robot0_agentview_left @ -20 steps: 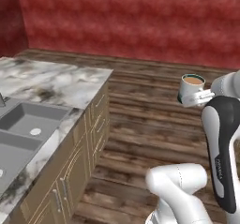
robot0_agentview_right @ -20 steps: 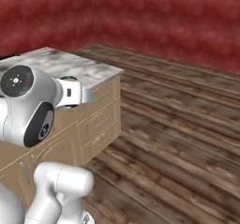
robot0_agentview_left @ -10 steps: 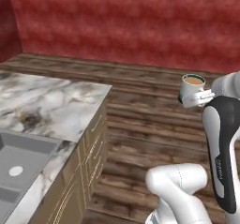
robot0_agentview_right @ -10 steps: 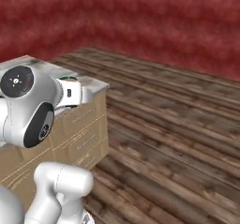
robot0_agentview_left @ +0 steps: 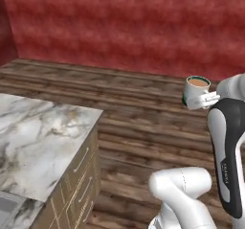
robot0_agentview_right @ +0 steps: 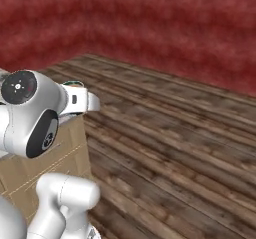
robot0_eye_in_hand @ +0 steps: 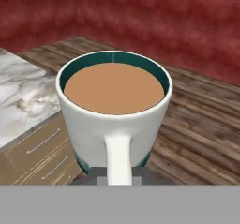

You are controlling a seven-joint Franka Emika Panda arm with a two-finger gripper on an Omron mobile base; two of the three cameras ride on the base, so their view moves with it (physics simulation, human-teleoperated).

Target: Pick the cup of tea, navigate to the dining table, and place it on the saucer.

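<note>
I have the cup of tea dead ahead in the hand view, upright, its white handle turned straight toward the camera and the light brown tea sitting level inside a teal-lined rim. The end effector is clamped on the cup: the dark fingertips sit right against its base on either side of the handle, though I can see little of them above the bottom of that view.

From the left base view, the cup of tea is carried high at the end of the white arm, well above the wooden floor and clear of everything else. The end effector grips it from the arm's side. From the right base view I catch just a sliver of the cup's rim behind the white wrist, with the end effector pointing out over the floor.

A marble tabletop with grey and brown veining fills the lower left of the left base view, set on a tan wood cabinet with drawer fronts. The cup is well apart from it, over open floor. The same tabletop corner lies below and to the left in the hand view. A red wall closes off the far side of the room.
</note>
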